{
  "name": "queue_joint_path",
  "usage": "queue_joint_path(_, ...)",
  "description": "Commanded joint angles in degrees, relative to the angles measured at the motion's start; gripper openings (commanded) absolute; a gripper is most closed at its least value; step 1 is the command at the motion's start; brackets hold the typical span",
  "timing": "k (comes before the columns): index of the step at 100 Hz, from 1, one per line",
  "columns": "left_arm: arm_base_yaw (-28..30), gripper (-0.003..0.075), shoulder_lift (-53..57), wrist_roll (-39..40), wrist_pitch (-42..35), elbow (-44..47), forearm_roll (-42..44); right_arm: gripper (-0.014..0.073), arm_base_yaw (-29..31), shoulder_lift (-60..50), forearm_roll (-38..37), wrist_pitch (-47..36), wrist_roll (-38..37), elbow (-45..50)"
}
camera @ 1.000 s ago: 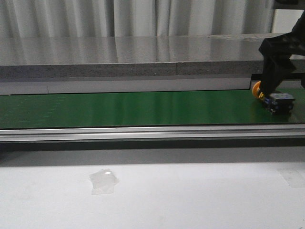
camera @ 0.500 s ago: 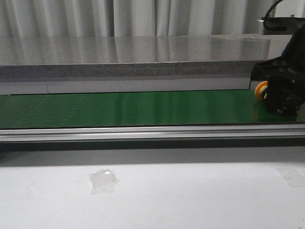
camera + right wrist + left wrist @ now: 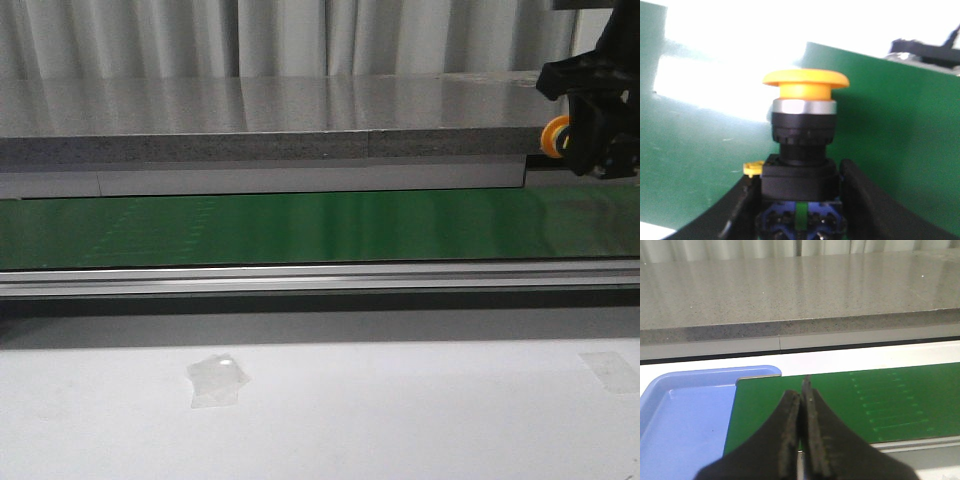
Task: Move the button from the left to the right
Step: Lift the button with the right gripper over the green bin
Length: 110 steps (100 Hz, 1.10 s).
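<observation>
The button (image 3: 804,135) has a yellow-orange mushroom head on a dark blocky body with blue and green marks. My right gripper (image 3: 799,195) is shut on its body, one finger on each side. In the front view the right gripper (image 3: 600,140) holds the button (image 3: 555,135) in the air at the far right, above the green belt (image 3: 300,225); only the orange head shows there. My left gripper (image 3: 801,400) is shut and empty over the left end of the belt (image 3: 880,395). The left gripper does not show in the front view.
A grey stone-like ledge (image 3: 260,120) runs behind the belt. A metal rail (image 3: 300,278) runs along its front. A blue tray (image 3: 680,420) lies at the belt's left end. A scrap of clear tape (image 3: 215,380) lies on the white table.
My right gripper closed on the button lying on the belt at the right end and has lifted it clear of the belt.
</observation>
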<state>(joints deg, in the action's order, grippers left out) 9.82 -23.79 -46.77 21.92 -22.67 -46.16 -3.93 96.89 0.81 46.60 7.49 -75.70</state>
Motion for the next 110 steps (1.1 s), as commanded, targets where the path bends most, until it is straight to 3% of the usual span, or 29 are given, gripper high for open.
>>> queue_joint_path(1, -0.3, -0.002, -0.4, 0.2, -3.1, -1.6, -1.8, 0.0051, 2.6, -3.6, -2.3, -1.1, 0.1, -2.5)
queue_joint_path(32, -0.3, -0.002, -0.4, 0.2, -3.1, -1.6, -1.8, 0.0051, 16.6, -5.0, -2.3, -2.8, 1.8, -2.5)
queue_joint_path(54, -0.3, -0.002, -0.4, 0.2, -3.1, -1.6, -1.8, 0.0051, 23.8, -4.4, -2.3, -8.1, 7.3, -2.5)
queue_joint_path(110, -0.3, -0.002, -0.4, 0.2, -3.1, -1.6, -1.8, 0.0051, 27.1, 6.6, -2.3, -9.9, 9.3, -2.4)
